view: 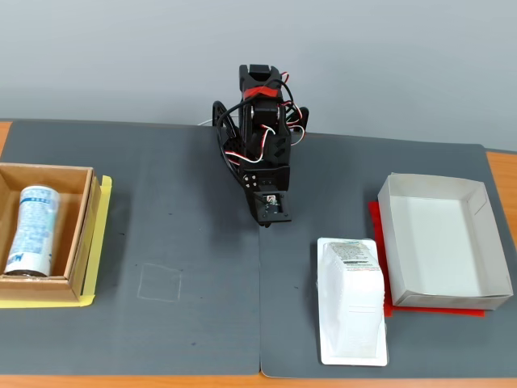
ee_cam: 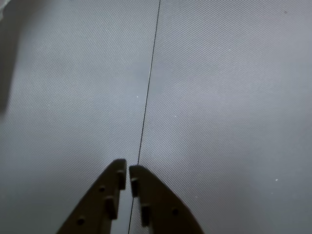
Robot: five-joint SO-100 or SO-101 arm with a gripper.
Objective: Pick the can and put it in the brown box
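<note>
can [view: 34,230] lies on its side inside brown box [view: 81,234] at far left of worktop [view: 194,323], fixed view; arm folded mid-back, well apart. wrist view: jaws nearly closed, empty, over grey mat seam [ee_cam: 146,97].

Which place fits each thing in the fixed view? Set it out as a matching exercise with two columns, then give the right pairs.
Things:
1. can
2. brown box
3. white package
4. white tray box

Places:
A. far right, on a red sheet
B. lying inside the brown box
C. left edge, on a yellow sheet
D. just left of the white tray box, on the grey mat

Pairs: 1-B, 2-C, 3-D, 4-A

The gripper is shut and empty over the grey mat.
</note>
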